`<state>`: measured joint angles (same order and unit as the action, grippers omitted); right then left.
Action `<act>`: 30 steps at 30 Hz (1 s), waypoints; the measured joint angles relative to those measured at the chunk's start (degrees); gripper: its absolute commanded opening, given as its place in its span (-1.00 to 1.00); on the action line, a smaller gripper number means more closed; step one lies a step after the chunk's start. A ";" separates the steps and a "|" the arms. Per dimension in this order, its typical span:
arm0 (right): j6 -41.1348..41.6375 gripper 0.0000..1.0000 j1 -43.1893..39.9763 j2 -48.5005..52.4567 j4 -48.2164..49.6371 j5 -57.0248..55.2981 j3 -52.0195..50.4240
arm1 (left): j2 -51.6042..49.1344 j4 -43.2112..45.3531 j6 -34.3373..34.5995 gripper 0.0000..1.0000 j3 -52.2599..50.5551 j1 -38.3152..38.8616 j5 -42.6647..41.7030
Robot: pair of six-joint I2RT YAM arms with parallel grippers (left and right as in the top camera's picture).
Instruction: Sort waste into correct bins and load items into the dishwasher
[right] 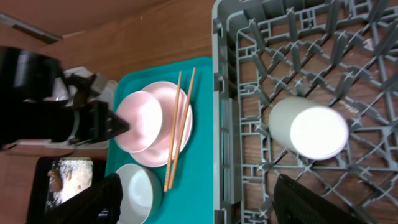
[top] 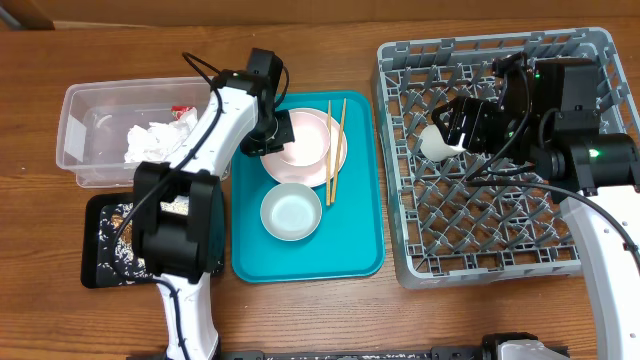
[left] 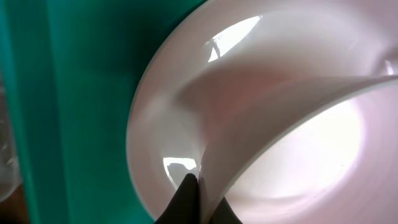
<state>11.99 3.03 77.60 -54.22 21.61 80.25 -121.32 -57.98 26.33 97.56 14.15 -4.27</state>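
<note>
Our left gripper point(left: 198, 185) clamps the pink bowl point(right: 140, 121) by its rim, tilted on the plate point(top: 325, 160); our right gripper point(right: 202, 199) hangs spread above the white cup point(right: 308, 127), which lies in the rack point(top: 560, 250); the napkin point(top: 150, 142) is in the clear tub point(top: 80, 110); the grey bowl point(top: 291, 213) and chopsticks point(top: 335, 150) are not yet loaded.

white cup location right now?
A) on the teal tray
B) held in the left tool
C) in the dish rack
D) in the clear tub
C: the white cup lies on its side among the pegs of the dish rack, well off the teal tray.
</note>
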 measured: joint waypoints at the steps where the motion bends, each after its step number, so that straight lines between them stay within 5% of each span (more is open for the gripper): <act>1: 0.02 0.60 0.02 0.00 0.31 -0.31 0.00 | 1.20 -0.76 -0.26 -0.91 0.00 0.00 -0.02; 10: 0.02 0.51 4.76 0.74 2.08 -1.60 0.00 | 12.59 -4.90 -2.60 -0.92 0.96 0.72 -1.92; 25: 0.02 0.40 17.22 8.66 6.62 -8.76 0.00 | 13.42 -9.05 -5.42 -0.92 1.14 9.44 -8.09; 30: 0.15 0.04 17.22 8.66 6.64 -11.17 0.00 | 13.42 -9.03 -5.90 -0.92 1.14 10.47 -8.20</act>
<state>12.14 20.25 86.26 -47.57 10.44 80.25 -107.90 -67.00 20.43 98.70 24.62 -12.47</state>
